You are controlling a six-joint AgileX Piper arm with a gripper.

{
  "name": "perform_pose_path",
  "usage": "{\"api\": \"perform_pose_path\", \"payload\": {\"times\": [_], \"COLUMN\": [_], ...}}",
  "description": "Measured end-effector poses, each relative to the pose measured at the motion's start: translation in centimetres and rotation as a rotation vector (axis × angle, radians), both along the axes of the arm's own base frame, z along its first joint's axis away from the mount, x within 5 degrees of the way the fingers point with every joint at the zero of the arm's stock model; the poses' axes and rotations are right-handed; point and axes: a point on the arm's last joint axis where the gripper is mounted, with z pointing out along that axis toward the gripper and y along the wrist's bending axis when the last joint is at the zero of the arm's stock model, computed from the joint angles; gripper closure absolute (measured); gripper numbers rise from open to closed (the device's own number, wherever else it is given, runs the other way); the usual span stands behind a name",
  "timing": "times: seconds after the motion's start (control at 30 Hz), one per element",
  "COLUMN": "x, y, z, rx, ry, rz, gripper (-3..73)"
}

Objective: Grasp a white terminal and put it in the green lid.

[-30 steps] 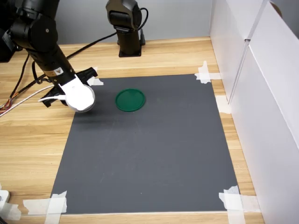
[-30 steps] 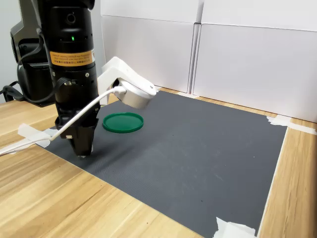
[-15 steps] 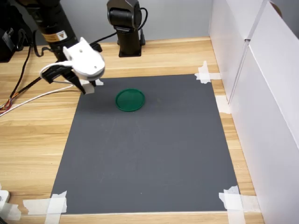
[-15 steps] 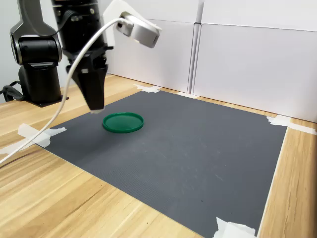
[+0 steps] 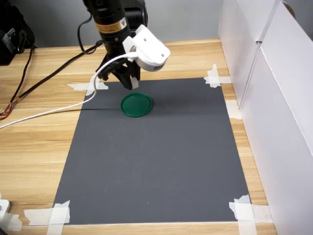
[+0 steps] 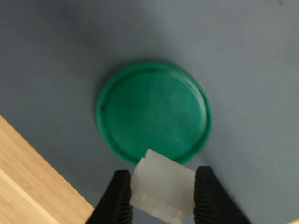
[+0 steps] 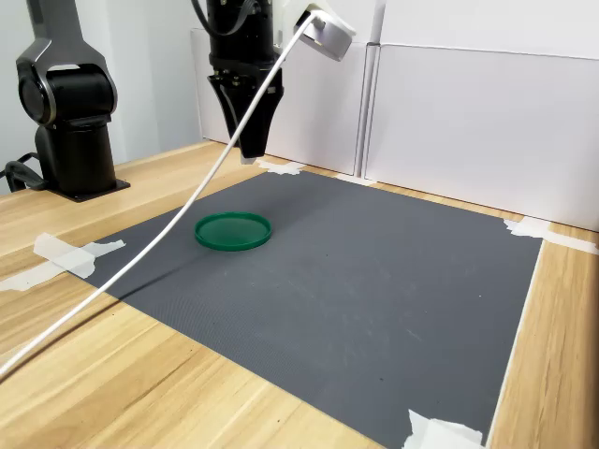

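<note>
The green lid [image 5: 136,105] [image 7: 233,230] [image 6: 153,117] lies flat and empty on the dark grey mat, near its far left corner in the first exterior view. My gripper [image 5: 129,85] [image 7: 252,152] [image 6: 162,192] hangs in the air above the mat, just beyond the lid's rim. The wrist view shows the white terminal [image 6: 161,192], a small translucent block, pinched between the two black fingers [image 6: 117,198], with the lid below and ahead of it. In both exterior views the terminal shows as a small white bit at the fingertips.
The grey mat [image 5: 156,156] is taped at its corners to a wooden table [image 5: 34,147]. A white cable [image 5: 54,110] trails from the wrist across the table. A black stand [image 7: 73,112] is at the back. White panels [image 5: 274,98] wall off the first exterior view's right.
The arm has risen from the mat's left edge and swung right in the first exterior view, carrying the gripper from beside the tape corner to above the lid's far rim.
</note>
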Motion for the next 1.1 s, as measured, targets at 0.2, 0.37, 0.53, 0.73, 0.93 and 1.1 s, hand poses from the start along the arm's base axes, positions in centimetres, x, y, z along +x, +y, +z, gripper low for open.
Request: {"api": "perform_pose_path", "payload": {"times": [0.2,0.37,0.53,0.73,0.93,1.1], "x": [0.3,-0.3,-0.8,-0.7,-0.6,-0.5], "y": [0.0,-0.2,-0.3,-0.4,-0.5,-0.6], "z": [-2.5,-4.9,-6.4,-6.7,-6.7,-6.7], "rx": [-0.032,-0.051,-0.058,-0.065,-0.075,-0.085], "ry": [0.037,0.058,0.071,0.045,0.031,0.018], "rz": [-0.005,0.0,0.002,0.006,0.011,0.017], "gripper": [36.4,36.4,36.5,36.5,31.4,16.1]}}
